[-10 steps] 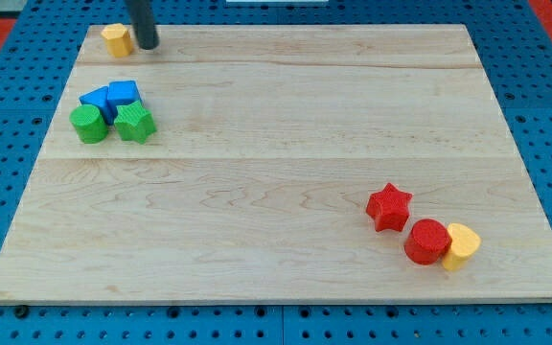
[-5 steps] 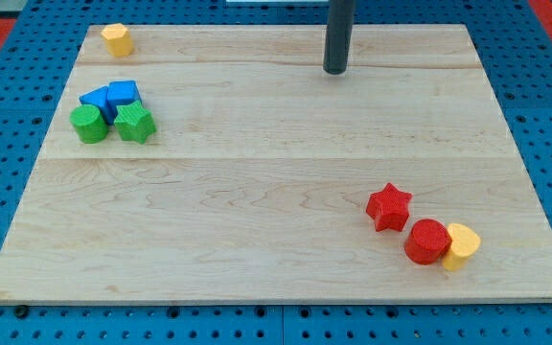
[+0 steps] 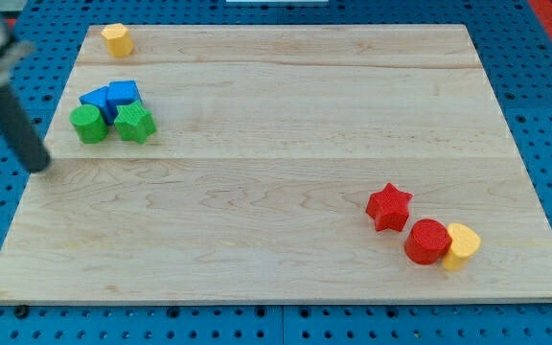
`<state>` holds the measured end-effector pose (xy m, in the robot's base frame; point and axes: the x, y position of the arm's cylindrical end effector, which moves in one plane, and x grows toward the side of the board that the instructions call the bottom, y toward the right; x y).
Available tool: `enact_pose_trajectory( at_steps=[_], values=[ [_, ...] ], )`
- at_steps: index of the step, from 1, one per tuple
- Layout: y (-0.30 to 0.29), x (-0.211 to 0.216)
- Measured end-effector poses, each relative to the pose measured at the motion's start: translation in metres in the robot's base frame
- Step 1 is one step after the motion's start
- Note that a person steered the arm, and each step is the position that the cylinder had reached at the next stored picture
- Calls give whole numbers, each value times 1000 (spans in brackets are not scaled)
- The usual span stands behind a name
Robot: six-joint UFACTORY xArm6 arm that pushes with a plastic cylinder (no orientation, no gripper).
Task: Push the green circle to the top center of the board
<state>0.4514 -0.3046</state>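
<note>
The green circle (image 3: 88, 124) sits near the board's left edge, in a cluster with a green star (image 3: 134, 124) to its right and two blue blocks (image 3: 111, 97) just above. My tip (image 3: 37, 167) is at the board's left edge, below and left of the green circle, a short gap away, not touching it. The rod slants up toward the view's top left corner.
The wooden board (image 3: 286, 163) lies on a blue pegboard. A yellow block (image 3: 116, 39) sits at the board's top left corner. At lower right are a red star (image 3: 388, 207), a red circle (image 3: 426, 241) and a yellow block (image 3: 461, 245).
My tip swung from the top left corner to the top centre, then down to the left edge below the green circle. No block has moved.
</note>
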Motion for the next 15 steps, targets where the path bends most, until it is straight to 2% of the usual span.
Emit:
enact_pose_trajectory(
  at_steps=[3, 5, 6, 9, 10, 11, 12, 14, 15],
  values=[
    [0, -14],
    [0, -66],
    [7, -70],
    [159, -15],
    [163, -4],
    [144, 6],
    [178, 4],
    [280, -47],
    [280, -57]
  ],
)
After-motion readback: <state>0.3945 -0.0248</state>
